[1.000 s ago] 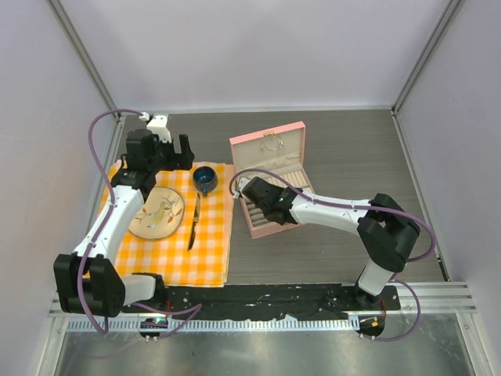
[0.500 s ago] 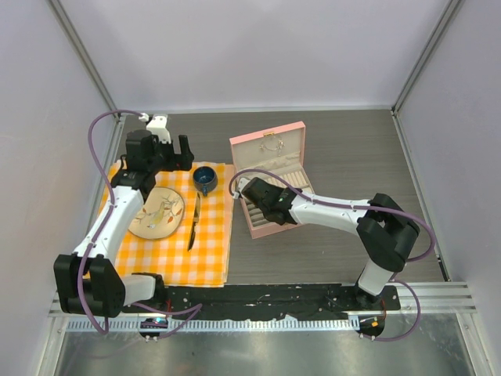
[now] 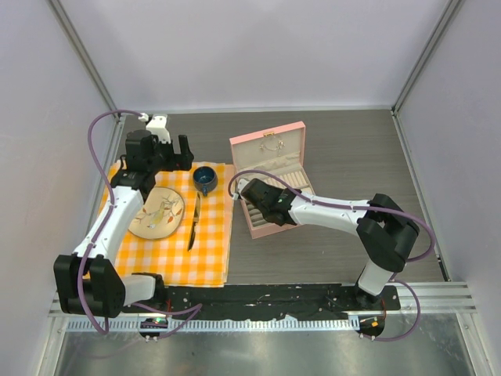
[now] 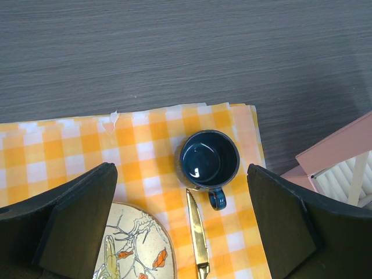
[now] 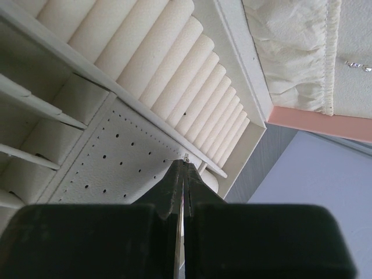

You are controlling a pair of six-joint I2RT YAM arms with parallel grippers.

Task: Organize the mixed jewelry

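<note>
My right gripper (image 5: 184, 163) is shut, and a tiny silvery jewelry piece (image 5: 185, 156) sticks out of its fingertips. It hovers just above the perforated cream panel (image 5: 110, 168) inside the open pink jewelry box (image 3: 275, 227), next to the ring rolls (image 5: 174, 75). In the top view the right gripper (image 3: 261, 196) is over the box's left half. Tiny silvery specks (image 5: 356, 65) lie on the lid's lining. My left gripper (image 4: 180, 186) is open and empty, high above the dark blue cup (image 4: 209, 161).
An orange checked cloth (image 3: 176, 254) holds the cup (image 3: 205, 178), a gold knife (image 3: 193, 222) and a patterned plate (image 3: 156, 213). The box's raised lid (image 3: 268, 145) stands behind the tray. Walls close in the table on the left, back and right.
My right gripper has stayed still over the box tray. The left arm has not moved.
</note>
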